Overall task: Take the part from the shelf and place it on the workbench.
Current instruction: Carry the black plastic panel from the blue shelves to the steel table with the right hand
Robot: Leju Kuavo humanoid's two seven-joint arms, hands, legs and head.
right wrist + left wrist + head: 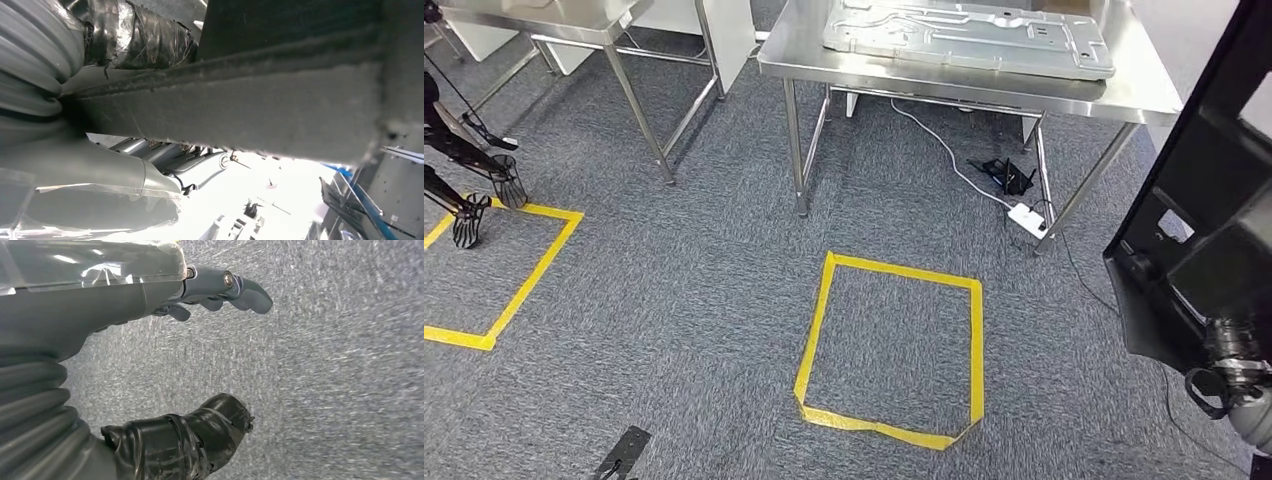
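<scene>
A large flat black part [1199, 210] stands upright at the right edge of the head view, carried low above the carpet. My right hand [150, 165] grips it: the taped thumb [140, 35] lies on one face of the part's [280, 100] edge and the fingers [200, 165] on the other. Below the part, my right wrist [1239, 390] shows. The steel workbench [984, 88] stands ahead, with a grey pressed-metal panel [969, 35] lying on its top. My left hand [150, 305] hangs over grey carpet, fingers [235, 287] apart from the taped thumb [200, 430], holding nothing.
A yellow tape square [894, 340] marks the carpet in front of the workbench, and another [499, 270] lies to the left. Cables and a white power strip [1027, 217] lie under the workbench. A second steel table [574, 25] stands at the back left, with black stand feet [484, 195] nearby.
</scene>
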